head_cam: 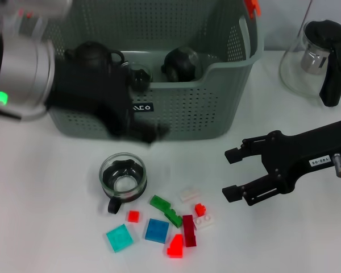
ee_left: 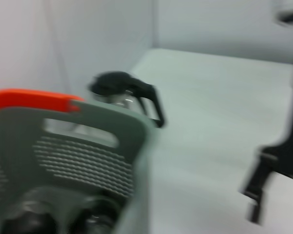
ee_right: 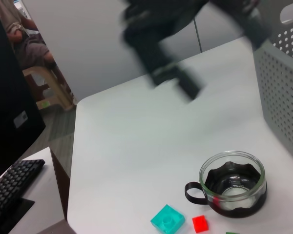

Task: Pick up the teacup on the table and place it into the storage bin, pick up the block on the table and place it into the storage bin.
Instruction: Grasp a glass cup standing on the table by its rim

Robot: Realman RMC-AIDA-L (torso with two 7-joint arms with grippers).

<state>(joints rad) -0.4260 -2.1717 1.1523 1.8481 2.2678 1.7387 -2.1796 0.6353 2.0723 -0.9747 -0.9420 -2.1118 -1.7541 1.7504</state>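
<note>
Left tool [head_cam: 150, 133] hangs blurred before the storage bin's [head_cam: 216, 102] front wall, above the teacup [head_cam: 123, 181]; it's apart. Right tool [head_cam: 233, 173] waits spread apart over the bench [head_cam: 45, 216]. Teacup upright, handle pointing away from the bin. Only the right wrist view shows a keyboard [ee_right: 12, 187]; the head view shows the scattered blocks [head_cam: 157, 230].

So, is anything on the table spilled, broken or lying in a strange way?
Nothing looks spilled or broken. The glass teacup with black holder stands upright, and the small coloured plastic blocks lie loosely scattered beside it.
</note>
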